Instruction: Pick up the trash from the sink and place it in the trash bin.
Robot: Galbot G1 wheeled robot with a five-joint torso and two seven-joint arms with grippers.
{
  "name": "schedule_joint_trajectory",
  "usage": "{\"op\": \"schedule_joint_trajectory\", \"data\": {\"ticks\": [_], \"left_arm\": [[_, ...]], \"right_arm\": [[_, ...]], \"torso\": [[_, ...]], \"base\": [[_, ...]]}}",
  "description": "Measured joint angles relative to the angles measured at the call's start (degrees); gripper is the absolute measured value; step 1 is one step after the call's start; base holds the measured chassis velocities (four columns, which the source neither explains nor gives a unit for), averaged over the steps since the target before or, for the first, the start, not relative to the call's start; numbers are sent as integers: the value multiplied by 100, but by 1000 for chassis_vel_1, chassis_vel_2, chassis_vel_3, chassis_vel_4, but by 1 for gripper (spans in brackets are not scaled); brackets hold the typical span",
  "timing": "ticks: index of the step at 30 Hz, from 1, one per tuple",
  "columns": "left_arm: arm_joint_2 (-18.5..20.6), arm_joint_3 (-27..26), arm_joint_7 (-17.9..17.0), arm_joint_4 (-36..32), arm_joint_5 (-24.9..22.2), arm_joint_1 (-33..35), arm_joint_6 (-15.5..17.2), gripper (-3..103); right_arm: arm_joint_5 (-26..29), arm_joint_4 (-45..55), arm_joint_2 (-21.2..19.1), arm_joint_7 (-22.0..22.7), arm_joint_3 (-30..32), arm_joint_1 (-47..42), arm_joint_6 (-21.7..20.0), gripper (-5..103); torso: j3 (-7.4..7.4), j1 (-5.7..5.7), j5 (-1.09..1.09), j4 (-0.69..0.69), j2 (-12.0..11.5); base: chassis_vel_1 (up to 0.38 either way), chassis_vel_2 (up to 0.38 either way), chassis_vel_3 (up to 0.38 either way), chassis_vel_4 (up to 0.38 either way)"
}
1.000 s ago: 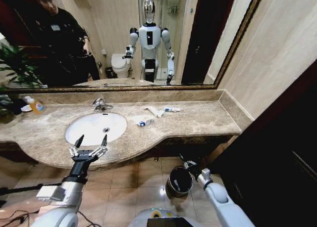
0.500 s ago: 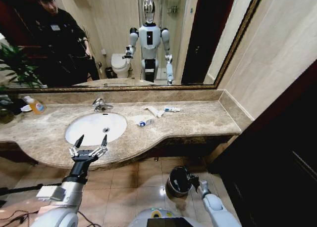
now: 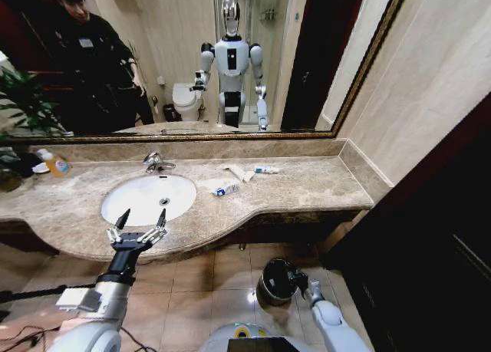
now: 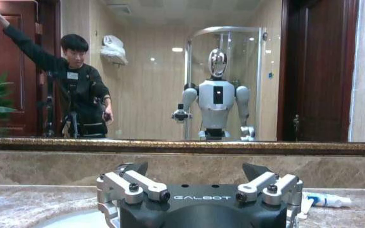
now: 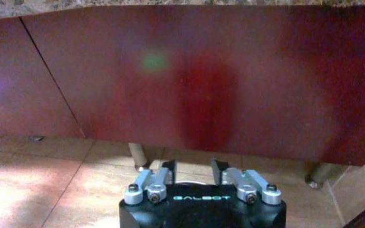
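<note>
Since a second ago, right gripper (image 3: 294,276) is brought over the trash bin (image 3: 278,281), jaws narrowly parted, contents indiscernible; left gripper (image 3: 138,224) is held wide open, empty, beside the sink (image 3: 148,197).

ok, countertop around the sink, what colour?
Beige-brown veined marble countertop around the white sink; head view shows it best.

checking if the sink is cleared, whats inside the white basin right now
The white oval basin shows a bare bowl with a drain; no trash is seen in it. The white tubes and wrappers lie on the beige marble counter beside it. The open left gripper hides a little of its near rim.
</note>
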Motion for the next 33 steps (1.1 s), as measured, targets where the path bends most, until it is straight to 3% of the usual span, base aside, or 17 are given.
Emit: {"op": "schedule_joint_trajectory", "data": {"ticks": [1,4,9,12,18,23,27,33], "left_arm": [[0,0,0,0,0,0,0,100],[0,0,0,0,0,0,0,100],[0,0,0,0,0,0,0,100],[0,0,0,0,0,0,0,100],[0,0,0,0,0,0,0,100],[0,0,0,0,0,0,0,100],[0,0,0,0,0,0,0,100],[0,0,0,0,0,0,0,100]], "right_arm": [[0,0,0,0,0,0,0,36],[-11,1,5,14,-8,46,-37,53],[-36,-27,17,15,-19,81,-50,63],[-49,-76,56,17,-21,85,-49,80],[-36,-80,69,18,-23,70,-64,98],[2,-16,73,26,-14,30,-131,100],[506,796,-19,262,2,-278,-526,100],[973,1632,-195,557,47,-561,-782,100]], "torso": [[0,0,0,0,0],[0,0,0,0,0],[0,0,0,0,0],[0,0,1,0,0],[0,0,0,0,0],[0,0,1,0,0],[0,0,0,0,0],[0,-1,0,0,0]], "base": [[0,0,0,0],[0,0,0,0],[0,0,0,0],[0,0,0,0],[0,0,0,0],[0,0,0,0],[0,0,0,0],[0,0,0,0]]}}
